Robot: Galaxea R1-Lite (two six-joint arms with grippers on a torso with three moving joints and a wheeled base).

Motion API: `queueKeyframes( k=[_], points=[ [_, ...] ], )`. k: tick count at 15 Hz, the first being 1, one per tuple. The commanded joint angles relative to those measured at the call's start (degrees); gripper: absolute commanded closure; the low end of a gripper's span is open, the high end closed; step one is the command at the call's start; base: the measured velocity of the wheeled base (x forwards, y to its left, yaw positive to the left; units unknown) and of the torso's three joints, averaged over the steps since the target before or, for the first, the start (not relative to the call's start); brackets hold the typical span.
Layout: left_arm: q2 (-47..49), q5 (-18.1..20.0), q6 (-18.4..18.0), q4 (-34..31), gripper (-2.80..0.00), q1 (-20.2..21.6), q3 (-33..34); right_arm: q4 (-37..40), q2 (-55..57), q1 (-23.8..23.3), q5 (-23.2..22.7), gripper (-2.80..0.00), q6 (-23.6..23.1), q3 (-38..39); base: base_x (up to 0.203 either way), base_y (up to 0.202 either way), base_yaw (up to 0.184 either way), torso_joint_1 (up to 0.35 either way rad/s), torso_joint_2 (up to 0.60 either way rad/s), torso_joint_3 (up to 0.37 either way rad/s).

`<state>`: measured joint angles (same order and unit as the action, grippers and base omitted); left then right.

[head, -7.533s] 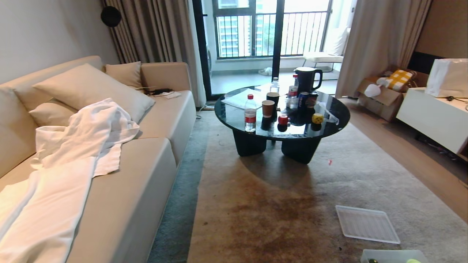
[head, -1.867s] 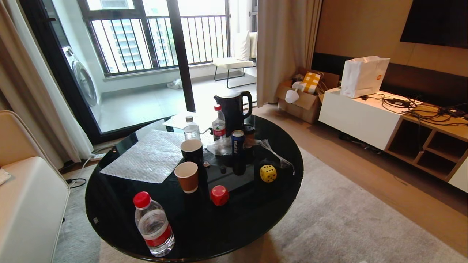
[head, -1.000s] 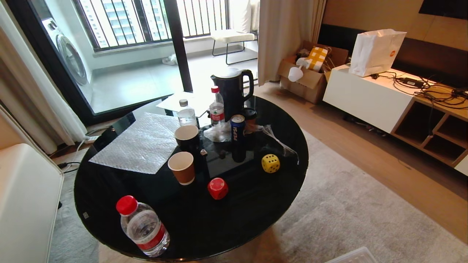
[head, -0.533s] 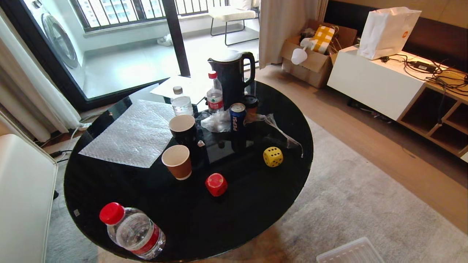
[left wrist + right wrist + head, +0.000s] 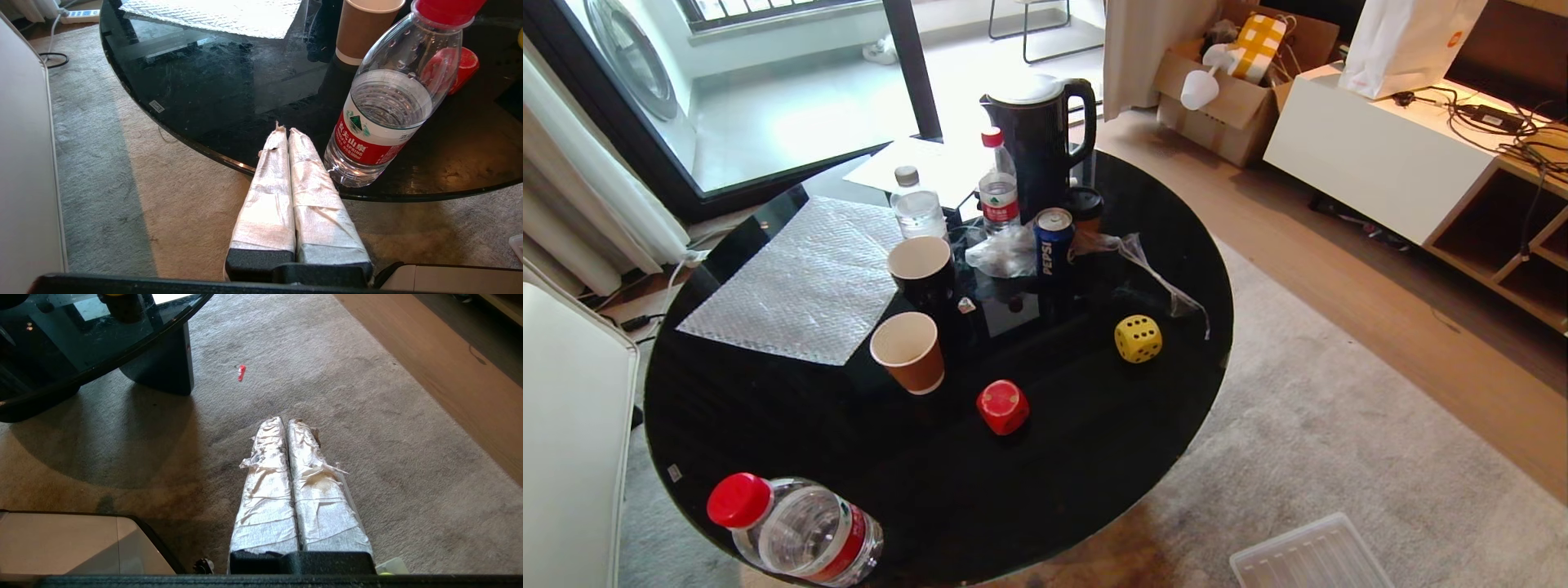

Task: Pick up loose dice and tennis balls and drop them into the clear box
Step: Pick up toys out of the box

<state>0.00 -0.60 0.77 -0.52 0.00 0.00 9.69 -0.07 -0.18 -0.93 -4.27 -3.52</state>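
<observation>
Yellow die [image 5: 1138, 338] with black pips, red die [image 5: 1003, 406], glossy black table [image 5: 1045, 490], red-capped bottle [image 5: 796, 531].

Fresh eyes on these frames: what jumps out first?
The round black glass table, crowded with cups, bottles and a black kettle. Two bright dice lie on it: the red die near the middle, the yellow die nearer the right edge. A red-capped water bottle stands at the near rim.
</observation>
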Motion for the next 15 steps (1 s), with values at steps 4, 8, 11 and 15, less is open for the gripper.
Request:
queueKeyframes(
  k=[4, 8, 11, 15],
  points=[
    [0.0, 0.0, -0.3, 0.1, 0.0, 0.0, 0.0, 0.4, 0.0, -0.1, 0.0, 0.0, 0.0, -0.3, 0.0, 0.0, 0.0, 0.0, 0.0, 0.0],
    [0.0, 0.0, -0.3, 0.1, 0.0, 0.0, 0.0, 8.2, 14.6, -0.1, -5.5, 0.0, 5.5, -17.0, 0.0, 0.0, 0.0, 0.0, 0.0, 0.0],
    [0.0, 0.0, -0.3, 0.1, 0.0, 0.0, 0.0, 7.7, 35.1, 0.0, -10.3, 0.0, 9.4, -27.1, 0.0, 0.0, 0.0, 0.0, 0.0, 0.0],
    [0.0, 0.0, -0.3, 0.1, 0.0, 0.0, 0.0, -6.1, 62.3, 2.0, -11.9, 0.0, 11.5, -34.9, 0.0, 0.0, 0.0, 0.0, 0.0, 0.0]
  ],
)
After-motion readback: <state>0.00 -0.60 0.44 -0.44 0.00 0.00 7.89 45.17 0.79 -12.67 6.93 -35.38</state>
